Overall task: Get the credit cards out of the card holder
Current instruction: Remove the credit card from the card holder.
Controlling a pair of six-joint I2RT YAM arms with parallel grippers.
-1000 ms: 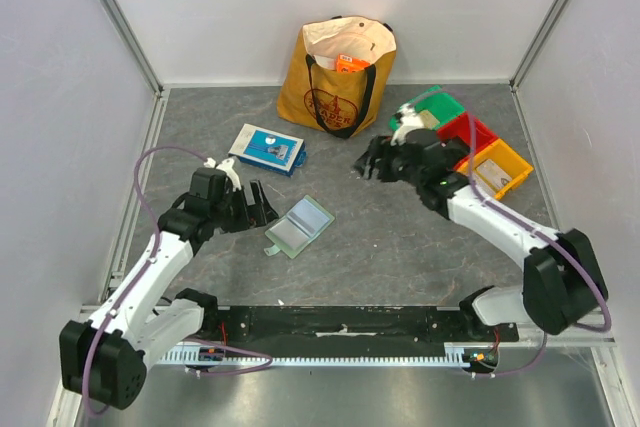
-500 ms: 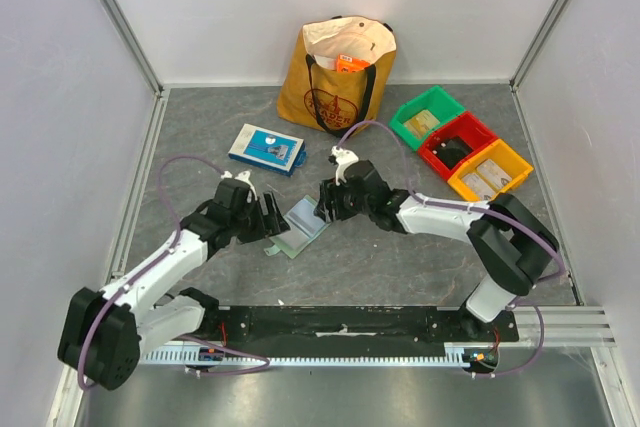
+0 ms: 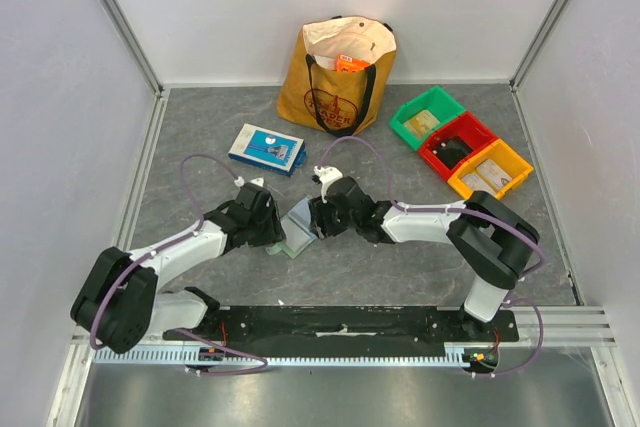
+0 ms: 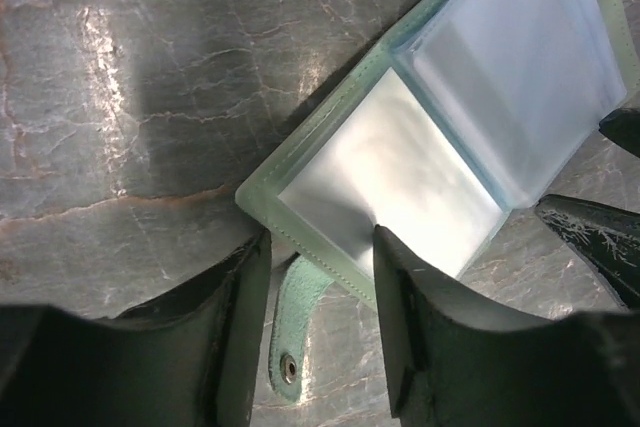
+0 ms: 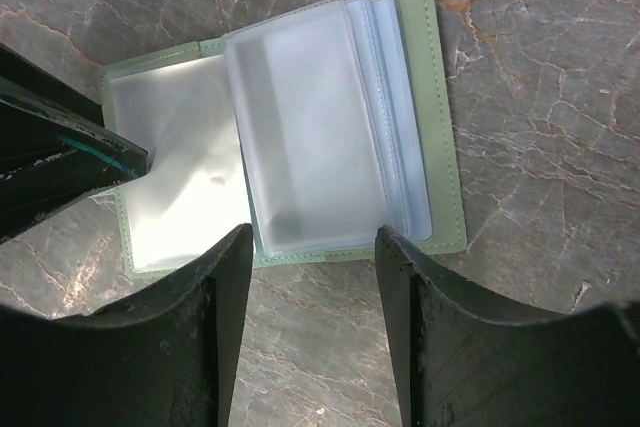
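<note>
Left wrist view is showing the left gripper [image 4: 322, 247] half-narrowed, its fingers straddling a corner of the card holder [image 4: 400, 177] without clamping it; the right gripper [image 5: 312, 237] is hanging part-open over the opposite edge. Both are crowding it now, having stood well apart a second ago. It is lying open and flat on the table [image 3: 380, 277], pale green, clear bluish pockets fanning.

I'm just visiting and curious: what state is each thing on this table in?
card holder: lying open, clear pockets showing no card.
left pincer: jaws apart, astride the holder's corner.
right pincer: jaws apart, above the holder's edge.
tote bag: upright, mouth open.
blue-and-white box: lying flat.
</note>
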